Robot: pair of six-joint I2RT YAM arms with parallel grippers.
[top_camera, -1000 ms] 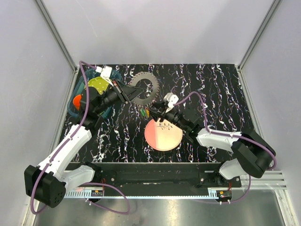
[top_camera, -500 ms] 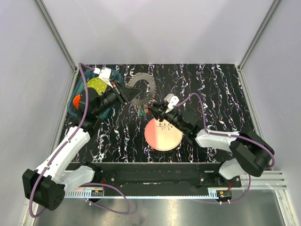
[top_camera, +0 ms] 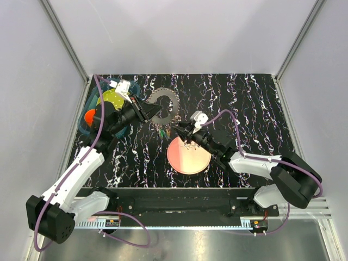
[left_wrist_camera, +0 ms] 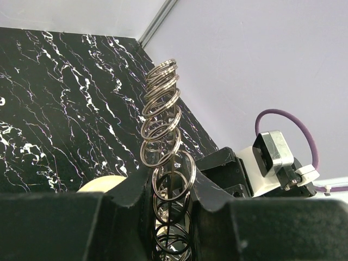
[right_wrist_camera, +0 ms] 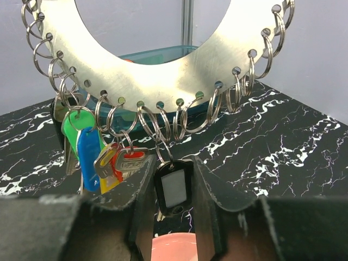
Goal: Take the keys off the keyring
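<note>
- The work surface is a black table [top_camera: 244,109] with white marble-like veins, closed in by plain grey walls.
- The left gripper [top_camera: 151,111] has its jaws closed tightly on the rim of the keyring [top_camera: 175,100]. It holds the keyring upright above the table, behind the pink plate [top_camera: 188,157]. In my judgement this makes the keys hang free and reachable from below.
- The right gripper [right_wrist_camera: 173,174] comes from the plate side. Its fingers are nearly closed and seem to pinch a black tag [right_wrist_camera: 173,187] hanging at the lowest part of the ring. Probably this piece is to be pulled or twisted off, with the plate underneath to receive it.
- The keyring is a flat, wide band of silvery metal with a row of holes along its outer edge. A small split ring passes through each hole, and this gives the spiky outline.
- The keys [right_wrist_camera: 87,147] hang in one bunch just beside the tag, with green, blue, red and yellow heads.
</note>
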